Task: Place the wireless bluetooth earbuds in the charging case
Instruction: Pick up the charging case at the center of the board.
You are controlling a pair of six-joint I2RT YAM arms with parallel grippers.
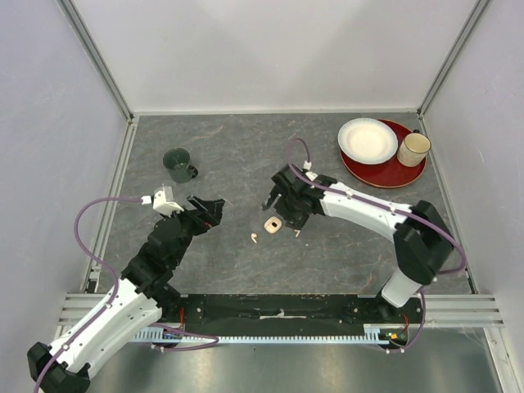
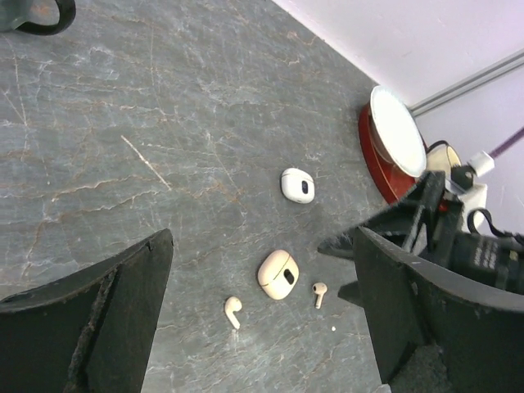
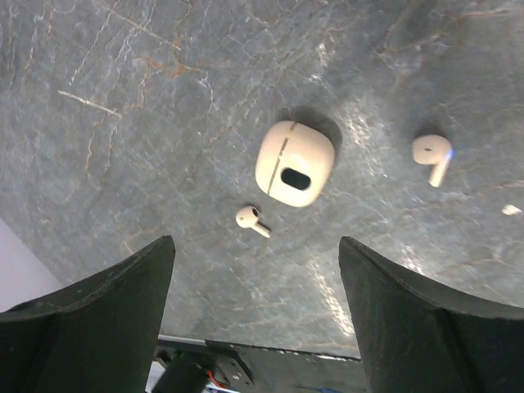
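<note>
A beige charging case (image 1: 273,223) lies shut on the grey table, also in the left wrist view (image 2: 278,273) and the right wrist view (image 3: 295,163). One pale earbud (image 1: 255,237) lies just to its left (image 2: 233,311) (image 3: 432,155). A second earbud (image 1: 296,233) lies just to its right (image 2: 318,293) (image 3: 252,219). My right gripper (image 1: 282,209) is open and empty, hovering over the case and the second earbud (image 3: 255,246). My left gripper (image 1: 214,211) is open and empty, left of the case and pointing toward it (image 2: 260,241).
A second, white case (image 2: 296,185) lies beyond the beige one. A dark green mug (image 1: 178,164) stands at the back left. A red plate (image 1: 409,173) at the back right holds a white bowl (image 1: 368,140) and a beige cup (image 1: 413,148).
</note>
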